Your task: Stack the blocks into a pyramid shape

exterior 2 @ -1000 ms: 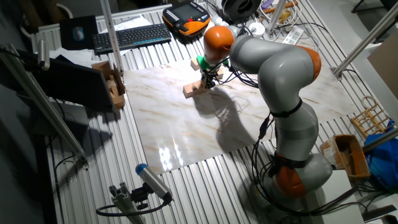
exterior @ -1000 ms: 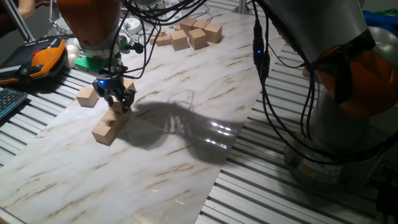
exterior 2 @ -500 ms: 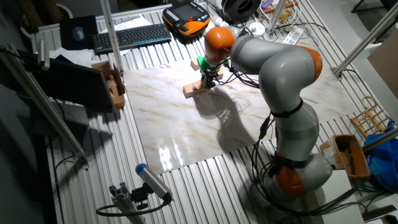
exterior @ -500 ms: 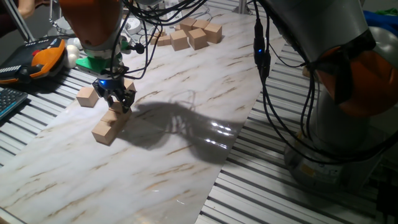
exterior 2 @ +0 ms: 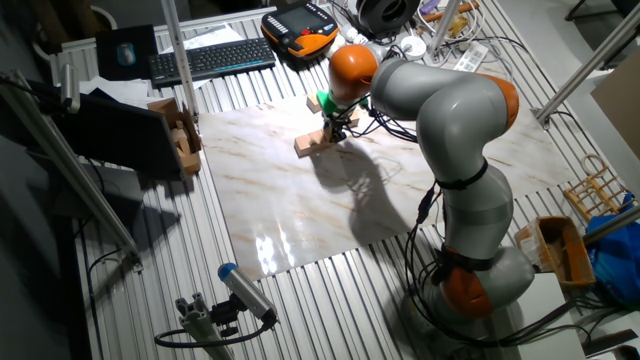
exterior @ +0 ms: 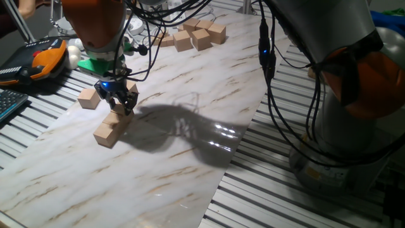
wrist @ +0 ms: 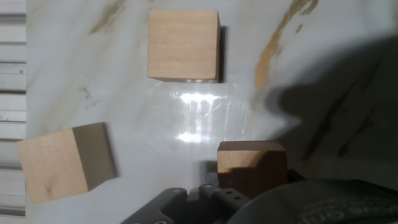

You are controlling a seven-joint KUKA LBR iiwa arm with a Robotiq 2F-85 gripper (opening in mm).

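Right under the gripper [exterior: 119, 101] sits a tan block [exterior: 118, 116], and the jaws are clamped on it. Touching it on the near side lies a second block [exterior: 106, 134]; a third block [exterior: 88, 98] rests just off to the gripper's side. Well beyond, a cluster of spare blocks [exterior: 193, 35] waits on the marble board [exterior: 190, 126]. Best play, I'd say: square the cube against its neighbour, edges flush, before letting go.
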